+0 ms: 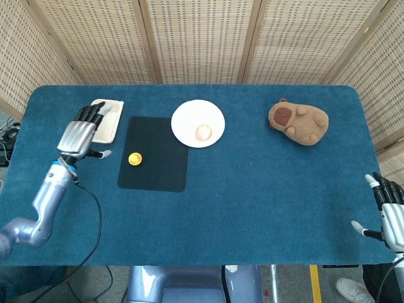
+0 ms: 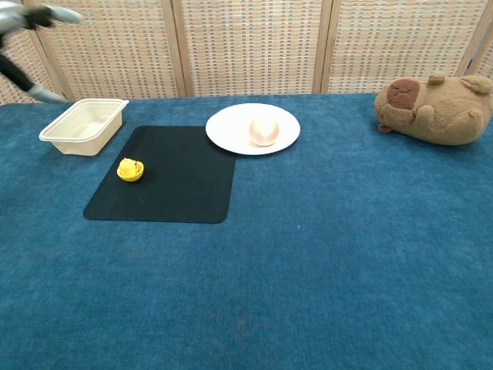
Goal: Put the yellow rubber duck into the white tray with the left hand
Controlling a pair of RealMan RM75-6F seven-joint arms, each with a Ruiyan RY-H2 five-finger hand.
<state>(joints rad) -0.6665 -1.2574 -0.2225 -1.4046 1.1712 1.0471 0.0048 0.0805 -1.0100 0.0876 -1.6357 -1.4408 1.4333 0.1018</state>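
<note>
The yellow rubber duck (image 1: 134,158) (image 2: 130,169) stands upright on the black mat (image 1: 154,154) (image 2: 169,177), near its left edge, with nothing touching it. The white tray (image 1: 108,115) (image 2: 85,126) stands off the mat's far left corner and looks empty. My left hand (image 1: 79,134) (image 2: 31,23) hangs raised above the table, left of the duck and partly over the tray in the head view, its fingers spread and holding nothing. My right hand (image 1: 391,214) hangs open at the table's near right edge.
A white plate (image 1: 197,123) (image 2: 253,128) with a pale pink ball on it sits right of the mat. A brown plush animal (image 1: 298,122) (image 2: 431,109) lies at the far right. Wicker screens stand behind the table.
</note>
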